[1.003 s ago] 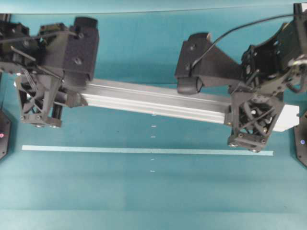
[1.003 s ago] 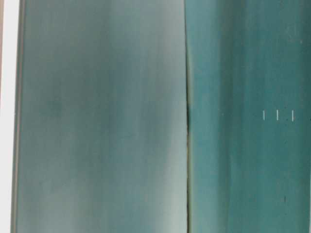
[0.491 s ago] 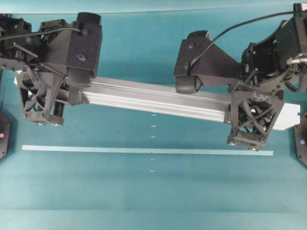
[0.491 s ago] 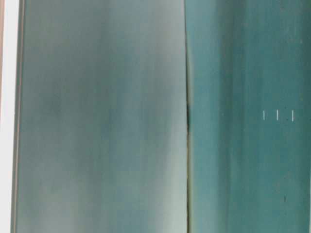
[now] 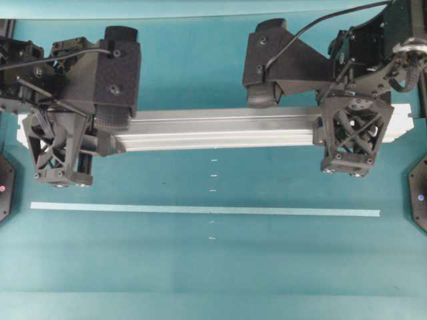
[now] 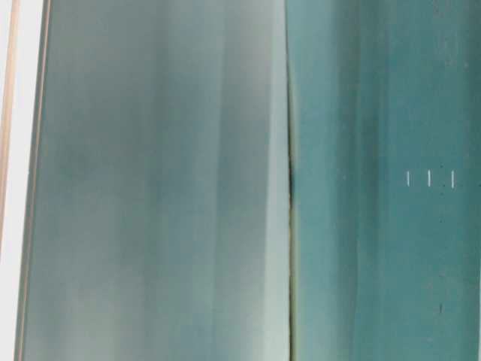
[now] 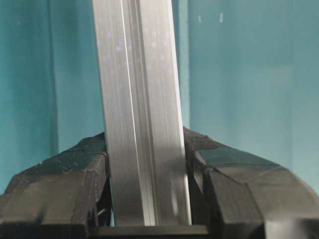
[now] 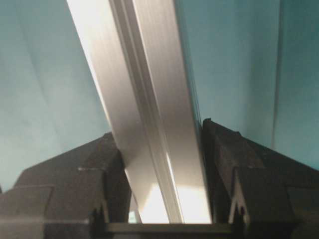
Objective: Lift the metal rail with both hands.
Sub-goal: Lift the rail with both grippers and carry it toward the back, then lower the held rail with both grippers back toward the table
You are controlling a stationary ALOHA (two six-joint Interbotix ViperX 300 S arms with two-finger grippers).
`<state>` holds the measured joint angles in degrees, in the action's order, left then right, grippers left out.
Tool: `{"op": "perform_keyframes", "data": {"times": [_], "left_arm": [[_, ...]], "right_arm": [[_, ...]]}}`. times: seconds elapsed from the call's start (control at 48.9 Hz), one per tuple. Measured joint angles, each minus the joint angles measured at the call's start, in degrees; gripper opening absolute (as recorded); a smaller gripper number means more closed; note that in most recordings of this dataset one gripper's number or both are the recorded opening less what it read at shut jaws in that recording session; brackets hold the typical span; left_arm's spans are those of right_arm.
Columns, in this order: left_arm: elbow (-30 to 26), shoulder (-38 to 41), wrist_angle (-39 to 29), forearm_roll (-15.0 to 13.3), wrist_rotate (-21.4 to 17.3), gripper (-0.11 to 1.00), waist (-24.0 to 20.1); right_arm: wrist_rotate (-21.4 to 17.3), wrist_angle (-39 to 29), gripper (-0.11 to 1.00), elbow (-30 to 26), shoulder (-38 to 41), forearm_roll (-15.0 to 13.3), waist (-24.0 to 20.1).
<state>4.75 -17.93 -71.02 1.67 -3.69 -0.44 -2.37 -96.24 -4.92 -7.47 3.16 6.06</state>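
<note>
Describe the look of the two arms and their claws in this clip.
Both arms are black. Each claw, left claw and right claw, has open lattice-patterned plastic fingers with small screws at the corners, below a solid block-shaped body. A black cable loops over the right arm, and thinner black cables run across the left arm.

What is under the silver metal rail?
Only bare teal tabletop shows beneath the long grooved silver aluminium rail; the spots under the black lattice-fingered left gripper and right gripper are covered.

Overhead view looks straight down on the teal table (image 5: 213,280). Table-level view sits very close, blurred. Both wrist views face along the metal rail (image 7: 142,124), close up; overhead shares it.
</note>
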Motion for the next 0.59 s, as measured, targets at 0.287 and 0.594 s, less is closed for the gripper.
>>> {"op": "perform_keyframes", "data": {"times": [0.287,0.594], "left_arm": [[2.64,0.09,0.44,0.35,0.00,0.33,0.09],[11.60,1.14,7.03,0.26,0.00,0.33,-0.18]], "right_arm": [[0.00,0.62,0.41,1.67,0.18,0.00,0.09],[0.44,8.35,0.41,10.28,0.18,-0.09,0.09]]}}
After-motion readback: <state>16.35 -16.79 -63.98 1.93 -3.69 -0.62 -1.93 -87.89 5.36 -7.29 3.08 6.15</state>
